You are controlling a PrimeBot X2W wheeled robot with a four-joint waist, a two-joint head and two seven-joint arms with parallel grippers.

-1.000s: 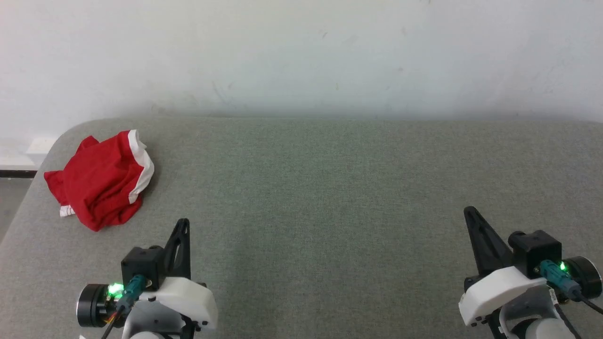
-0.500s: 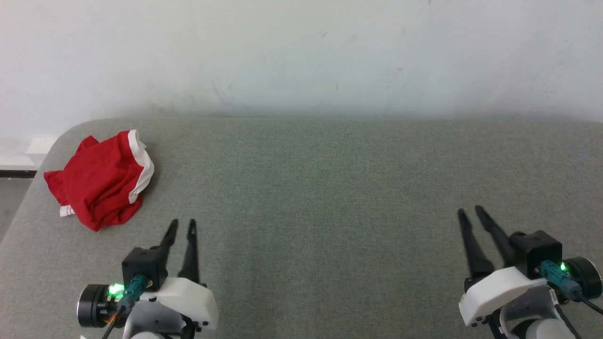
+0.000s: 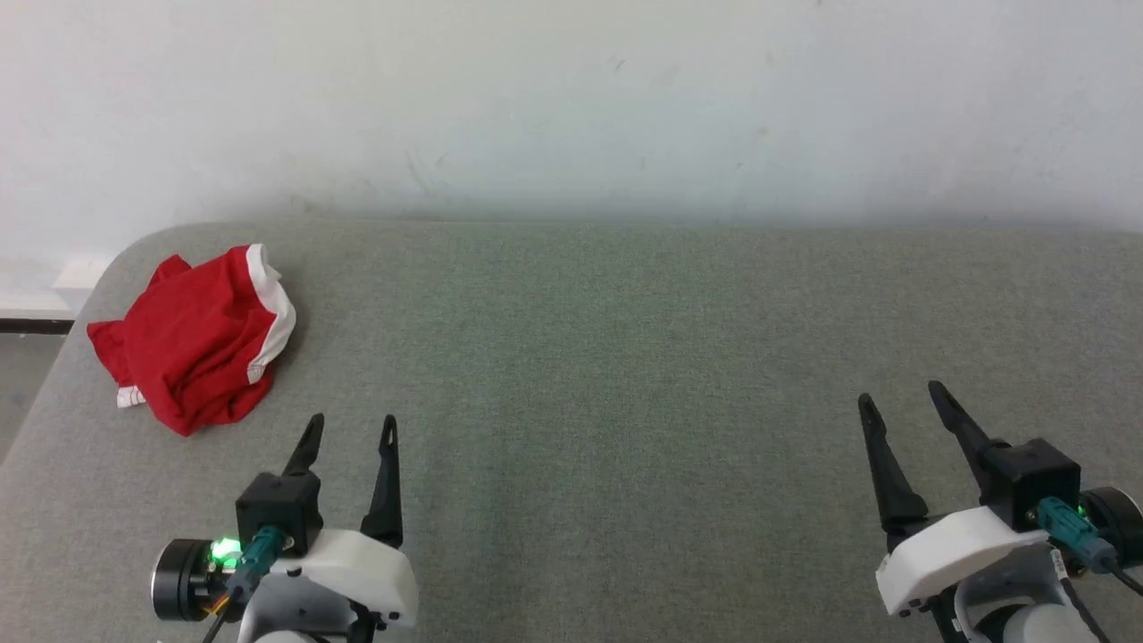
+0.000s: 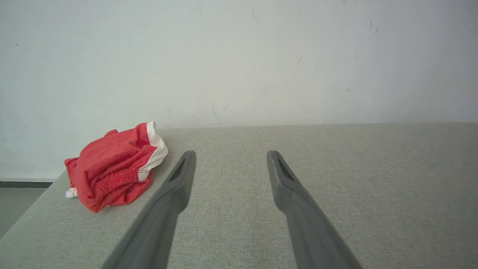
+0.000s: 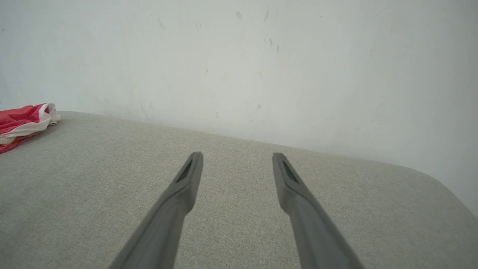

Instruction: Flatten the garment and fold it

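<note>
The garment point(image 3: 196, 344), red shorts with a white stripe, lies crumpled in a heap near the far left corner of the grey table point(image 3: 607, 357). The same heap of the garment point(image 4: 114, 168) appears left of my fingers in the left wrist view, and an edge of the garment point(image 5: 22, 123) shows at the far left of the right wrist view. My left gripper point(image 3: 351, 421) stands open at the lower left, a short way nearer and to the right of the heap, holding nothing. Far off at the lower right, my right gripper point(image 3: 900, 395) is open and empty too.
A pale wall point(image 3: 571, 98) runs close behind the table's far edge. The table's rounded left corner point(image 3: 116, 259) lies just beyond the heap, with floor point(image 3: 18, 393) below it. A broad stretch of grey fabric surface point(image 3: 625, 429) separates the two grippers.
Both grippers went from shut to wide open while the arms stayed about where they were. The garment has not moved.
</note>
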